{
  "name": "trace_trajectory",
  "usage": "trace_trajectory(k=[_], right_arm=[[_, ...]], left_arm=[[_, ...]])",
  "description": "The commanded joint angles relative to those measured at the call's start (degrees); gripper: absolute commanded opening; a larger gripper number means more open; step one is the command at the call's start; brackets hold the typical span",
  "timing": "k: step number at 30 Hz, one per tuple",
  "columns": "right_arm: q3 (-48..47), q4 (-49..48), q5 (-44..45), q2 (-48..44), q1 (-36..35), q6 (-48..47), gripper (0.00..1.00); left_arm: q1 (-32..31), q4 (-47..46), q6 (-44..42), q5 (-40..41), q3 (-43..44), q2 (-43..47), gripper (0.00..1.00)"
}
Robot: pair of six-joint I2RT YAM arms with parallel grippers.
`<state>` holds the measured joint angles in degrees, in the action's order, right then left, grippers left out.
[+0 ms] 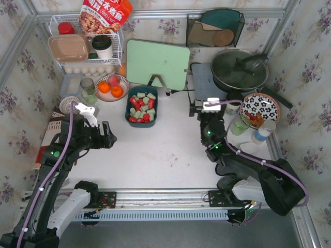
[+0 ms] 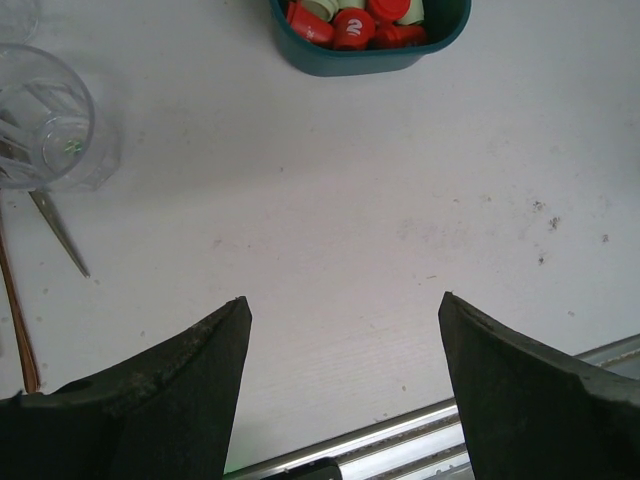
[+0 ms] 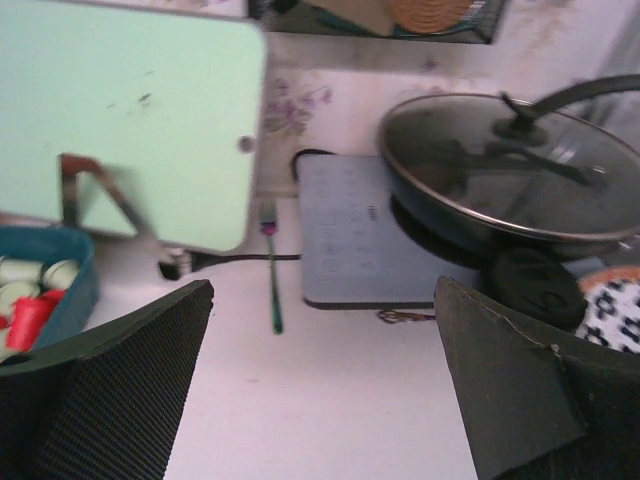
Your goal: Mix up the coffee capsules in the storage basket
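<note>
The dark teal storage basket (image 1: pixel 128 107) stands on the white table at centre back. It holds red and pale green coffee capsules (image 1: pixel 142 107), loosely intermingled. My left gripper (image 1: pixel 107 136) is open and empty, to the basket's front left and apart from it. In the left wrist view the basket's near wall (image 2: pixel 370 62) and red capsules (image 2: pixel 352 28) show at the top, beyond the open gripper (image 2: pixel 343 298). My right gripper (image 1: pixel 200 112) is open and empty, to the basket's right. In the right wrist view the gripper (image 3: pixel 322 284) is over bare table, with the basket (image 3: pixel 75 280) at the left edge.
A pale green cutting board (image 1: pixel 158 63) leans behind the basket. An induction hob (image 1: pixel 207 80) with a lidded pan (image 1: pixel 239 70) stands back right. A plate of oranges (image 1: pixel 111 88), a glass (image 2: pixel 45 115), a wire rack (image 1: pixel 85 49), a patterned bowl (image 1: pixel 261 108) and a fork (image 3: pixel 272 270) are around.
</note>
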<state>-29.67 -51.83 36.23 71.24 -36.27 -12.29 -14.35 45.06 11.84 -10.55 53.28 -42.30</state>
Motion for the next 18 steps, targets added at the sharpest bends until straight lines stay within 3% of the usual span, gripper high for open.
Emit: trace_trajectory(k=[1, 6, 11, 18], right_arm=[[5.4, -7.2, 6.9, -4.9, 3.5, 3.9, 1.00], [14.4, -7.8, 13.3, -10.7, 12.3, 12.7, 1.00], [24.7, -13.3, 15.0, -15.2, 14.5, 16.6, 1.00], [25.6, -14.5, 7.7, -9.0, 15.0, 11.3, 1.00]], left_arm=[[0.3, -0.7, 0.4, -0.8, 0.4, -0.7, 0.79], [0.6, -0.7, 0.4, -0.8, 0.4, -0.8, 0.80], [1.0, -0.9, 0.6, -0.8, 0.4, -1.4, 0.80], [2.9, -0.6, 1.7, -2.7, 1.1, -3.9, 0.88]])
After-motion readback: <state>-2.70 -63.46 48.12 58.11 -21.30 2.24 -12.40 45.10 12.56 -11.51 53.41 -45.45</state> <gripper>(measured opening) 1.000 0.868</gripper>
